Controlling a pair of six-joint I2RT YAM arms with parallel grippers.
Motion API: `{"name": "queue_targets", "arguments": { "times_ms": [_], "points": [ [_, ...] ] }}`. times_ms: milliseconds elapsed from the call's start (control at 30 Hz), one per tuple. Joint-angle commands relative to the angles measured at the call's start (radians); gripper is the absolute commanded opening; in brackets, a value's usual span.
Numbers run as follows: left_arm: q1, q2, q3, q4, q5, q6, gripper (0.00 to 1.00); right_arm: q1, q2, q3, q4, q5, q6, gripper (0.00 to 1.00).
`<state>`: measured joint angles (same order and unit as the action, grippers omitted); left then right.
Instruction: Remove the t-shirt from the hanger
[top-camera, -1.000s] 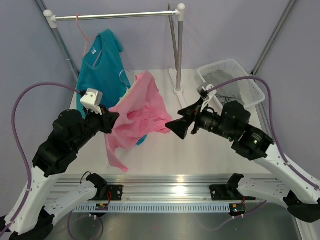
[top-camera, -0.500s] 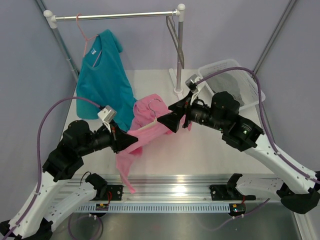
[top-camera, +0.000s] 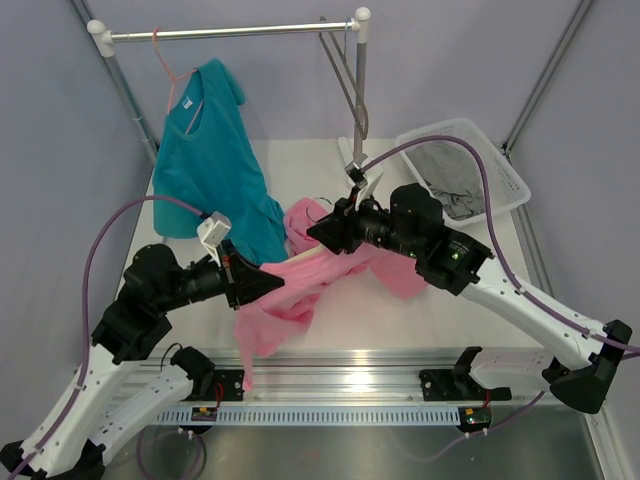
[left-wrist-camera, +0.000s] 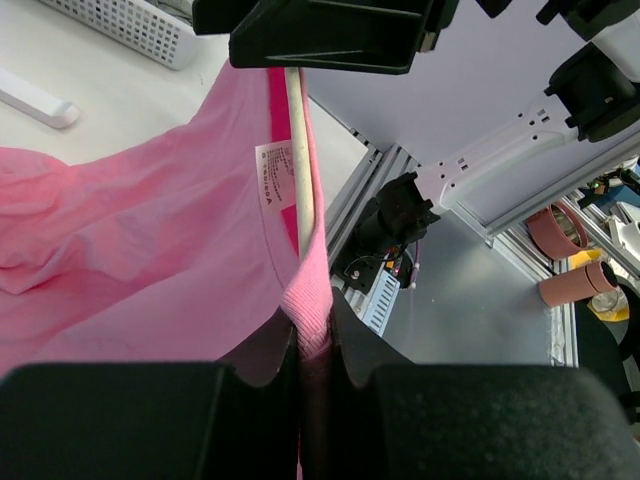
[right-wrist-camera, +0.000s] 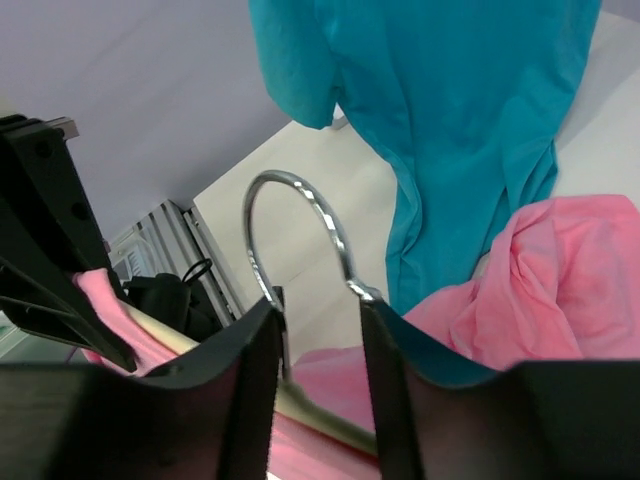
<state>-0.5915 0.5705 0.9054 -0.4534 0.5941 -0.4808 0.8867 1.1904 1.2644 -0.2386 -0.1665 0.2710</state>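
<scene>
The pink t-shirt (top-camera: 300, 300) hangs stretched between my two arms over the table, one end bunched near the teal shirt. My left gripper (top-camera: 268, 285) is shut on its ribbed collar (left-wrist-camera: 312, 325). The cream hanger (left-wrist-camera: 298, 150) still runs inside the neck opening, past the white label. Its bar (top-camera: 303, 257) shows between the grippers in the top view. My right gripper (top-camera: 322, 232) is closing around the hanger's metal hook (right-wrist-camera: 300, 225); the wire is between the fingertips (right-wrist-camera: 385, 330), not yet pinched. Pink cloth and the cream bar (right-wrist-camera: 320, 410) lie just below those fingers.
A teal shirt (top-camera: 212, 160) hangs on a thin pink hanger from the rail (top-camera: 230, 32) at the back left. A dark hanger (top-camera: 345, 70) swings by the rail's right post. A white basket (top-camera: 505, 165) with a grey garment stands at the back right.
My right gripper moved left onto the hanger's hook and its jaws narrowed around it. The pink t-shirt sank lower and stretched out. The left gripper kept its hold.
</scene>
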Motion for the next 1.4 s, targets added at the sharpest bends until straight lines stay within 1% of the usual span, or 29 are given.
{"name": "queue_targets", "arguments": {
  "times_ms": [0, 33, 100, 133, 167, 200, 233, 267, 300, 333, 367, 433, 467, 500, 567, 633, 700, 833, 900, 967, 1000, 1067, 1100, 1133, 1267, 1300, 1367],
  "points": [
    [-0.004, -0.021, 0.003, 0.136, 0.041, -0.018, 0.0, 0.024, 0.002, -0.029, 0.077, 0.036, 0.0, 0.39],
    [-0.004, -0.02, 0.007, 0.136, 0.032, -0.015, 0.0, 0.026, -0.003, -0.037, 0.087, 0.039, 0.005, 0.31],
    [-0.004, -0.006, 0.015, 0.137, 0.021, -0.018, 0.0, 0.024, -0.017, -0.062, 0.117, 0.03, 0.014, 0.21],
    [-0.004, -0.001, 0.029, 0.14, 0.026, -0.024, 0.06, 0.024, -0.024, -0.072, 0.134, 0.015, 0.016, 0.14],
    [-0.005, 0.003, 0.032, 0.147, 0.05, -0.028, 0.13, 0.024, -0.034, -0.086, 0.159, 0.01, 0.023, 0.04],
    [-0.005, 0.006, 0.036, 0.162, 0.064, -0.033, 0.24, 0.024, -0.049, -0.089, 0.163, 0.005, 0.031, 0.01],
    [-0.005, 0.006, 0.041, 0.171, 0.076, -0.045, 0.54, 0.024, -0.055, -0.091, 0.162, -0.004, 0.039, 0.0],
    [-0.004, 0.002, 0.041, 0.182, 0.094, -0.051, 0.68, 0.024, -0.066, -0.091, 0.151, 0.002, 0.06, 0.0],
    [-0.004, -0.017, 0.033, 0.212, 0.107, -0.065, 0.8, 0.024, -0.095, -0.092, 0.141, 0.049, 0.08, 0.0],
    [-0.004, -0.027, 0.024, 0.24, 0.152, -0.074, 0.95, 0.024, -0.113, -0.095, 0.119, 0.076, 0.108, 0.0],
    [-0.004, -0.04, 0.017, 0.298, 0.179, -0.077, 0.98, 0.024, -0.138, -0.115, 0.12, 0.094, 0.112, 0.0],
    [-0.004, -0.058, 0.018, 0.309, 0.199, -0.091, 0.99, 0.026, -0.233, -0.175, 0.146, 0.157, 0.129, 0.0],
    [-0.004, -0.063, 0.026, 0.288, 0.197, -0.09, 0.99, 0.026, -0.292, -0.186, 0.137, 0.174, 0.129, 0.0],
    [-0.005, -0.063, 0.032, 0.269, 0.193, -0.081, 0.99, 0.024, -0.319, -0.195, 0.116, 0.22, 0.128, 0.0],
    [-0.004, -0.063, 0.052, 0.188, 0.148, -0.044, 0.99, 0.024, -0.379, -0.209, 0.098, 0.235, 0.129, 0.0],
    [-0.005, -0.072, 0.046, 0.156, 0.139, -0.021, 0.99, 0.024, -0.406, -0.209, 0.079, 0.229, 0.14, 0.0],
    [-0.004, -0.081, 0.014, 0.165, 0.159, -0.015, 0.99, 0.024, -0.422, -0.192, 0.047, 0.237, 0.149, 0.0],
    [-0.004, -0.08, -0.002, 0.185, 0.173, -0.031, 0.98, 0.026, -0.417, -0.152, -0.002, 0.288, 0.155, 0.0],
    [-0.004, -0.077, -0.016, 0.193, 0.174, -0.039, 0.91, 0.024, -0.407, -0.145, -0.01, 0.312, 0.157, 0.0],
    [-0.004, -0.072, -0.031, 0.193, 0.158, -0.025, 0.73, 0.024, -0.4, -0.146, -0.004, 0.324, 0.157, 0.0],
    [-0.004, -0.072, -0.049, 0.191, 0.136, -0.022, 0.5, 0.024, -0.4, -0.151, 0.005, 0.325, 0.161, 0.0],
    [-0.004, -0.069, -0.068, 0.191, 0.115, -0.01, 0.3, 0.024, -0.399, -0.151, 0.01, 0.321, 0.16, 0.0],
    [-0.005, -0.063, -0.083, 0.191, 0.093, -0.005, 0.06, 0.024, -0.4, -0.152, 0.013, 0.321, 0.16, 0.0],
    [-0.004, -0.06, -0.089, 0.19, 0.081, -0.002, 0.0, 0.024, -0.406, -0.151, 0.015, 0.32, 0.158, 0.0],
    [-0.004, -0.061, -0.102, 0.173, -0.002, 0.005, 0.0, 0.024, -0.414, -0.145, -0.004, 0.338, 0.146, 0.0],
    [-0.005, -0.064, -0.103, 0.17, -0.042, 0.005, 0.0, 0.024, -0.417, -0.142, -0.011, 0.352, 0.136, 0.0],
    [-0.005, -0.083, -0.1, 0.134, -0.104, 0.011, 0.0, 0.024, -0.425, -0.138, -0.027, 0.421, 0.125, 0.0]
  ]
}}
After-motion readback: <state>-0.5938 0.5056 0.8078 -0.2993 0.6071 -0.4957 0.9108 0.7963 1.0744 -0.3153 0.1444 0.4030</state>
